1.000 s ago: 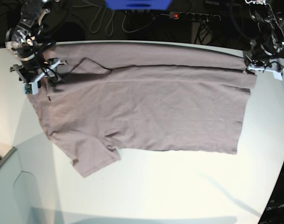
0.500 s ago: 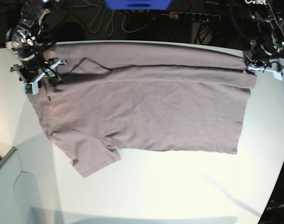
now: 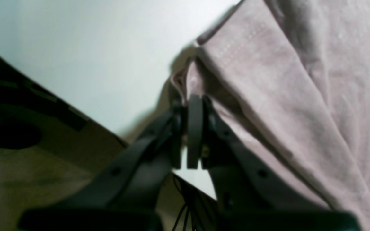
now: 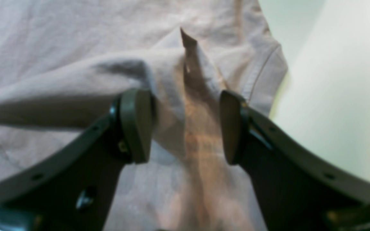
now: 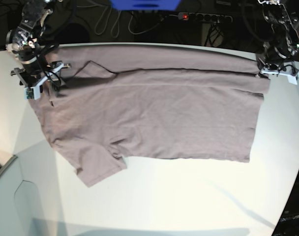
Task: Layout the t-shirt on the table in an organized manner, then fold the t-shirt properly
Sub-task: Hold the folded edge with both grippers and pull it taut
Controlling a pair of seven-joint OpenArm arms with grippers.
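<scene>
Base cam looks down over whole table [image 5: 189,206]; both wrist cams sit close, sharing t-shirt [image 5: 154,108] edges w/ it.

The base view is evenly lit from above and sharp in the middle, with the white counter [image 5: 189,196] bright and its edge bowed by lens distortion; the upper background is dark. Soft shadows fall at the lower left. Both wrist views are blurred: the near fingers [image 4: 136,125] are out of focus, and the shirt [image 3: 300,80] looks soft.

Dark grey grippers [image 4: 185,128], black pads [image 4: 136,125]
</scene>
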